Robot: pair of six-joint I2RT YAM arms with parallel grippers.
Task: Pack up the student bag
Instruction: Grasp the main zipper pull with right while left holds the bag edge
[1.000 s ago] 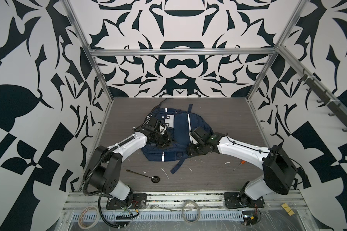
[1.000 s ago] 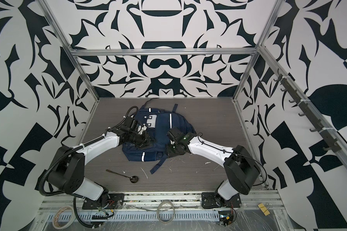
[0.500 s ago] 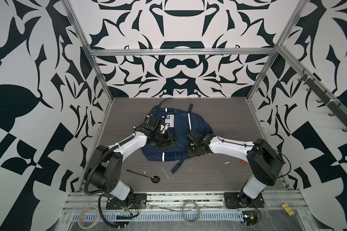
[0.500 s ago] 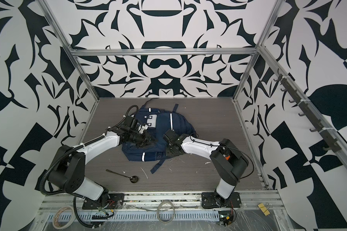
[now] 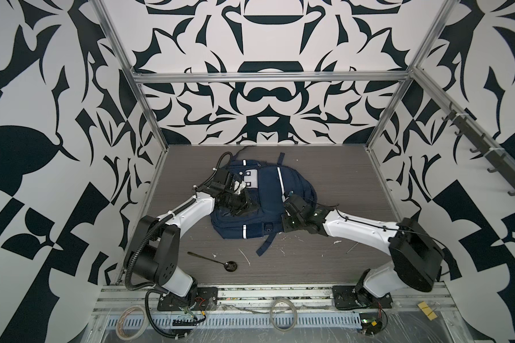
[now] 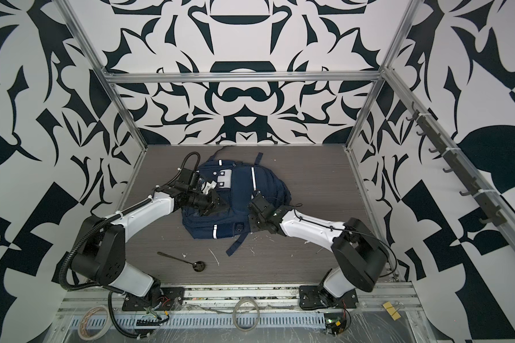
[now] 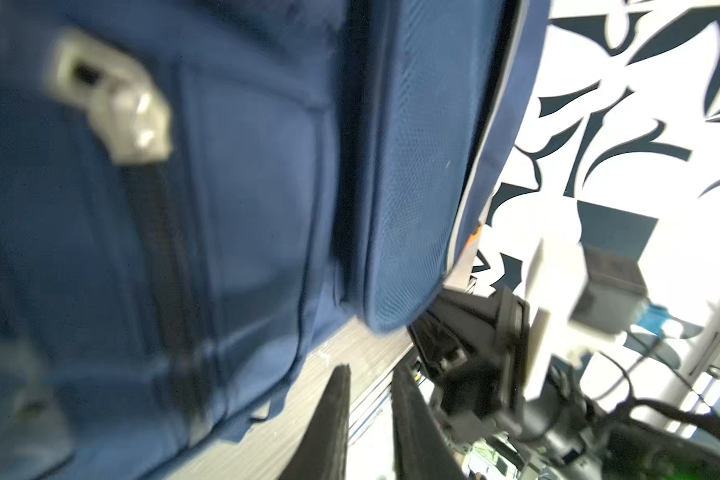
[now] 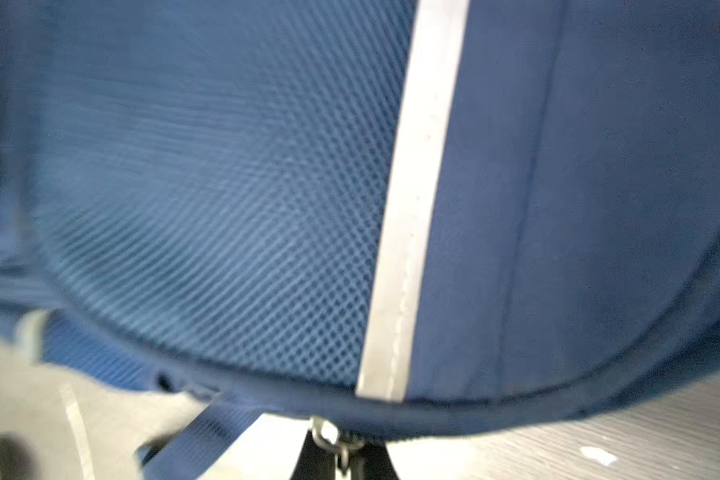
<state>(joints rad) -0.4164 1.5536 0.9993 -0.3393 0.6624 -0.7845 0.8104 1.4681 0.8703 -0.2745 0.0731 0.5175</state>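
By the student bag, right gripper is clamped on its zip pull; left gripper sits slightly open, 2 fingers apart.

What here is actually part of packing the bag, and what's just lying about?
Part of the job:
- student bag
- left hand, open
- right hand, shut on a zip pull

Just lying about:
- dark spoon
- white scraps on the table
- tape roll by the front rail
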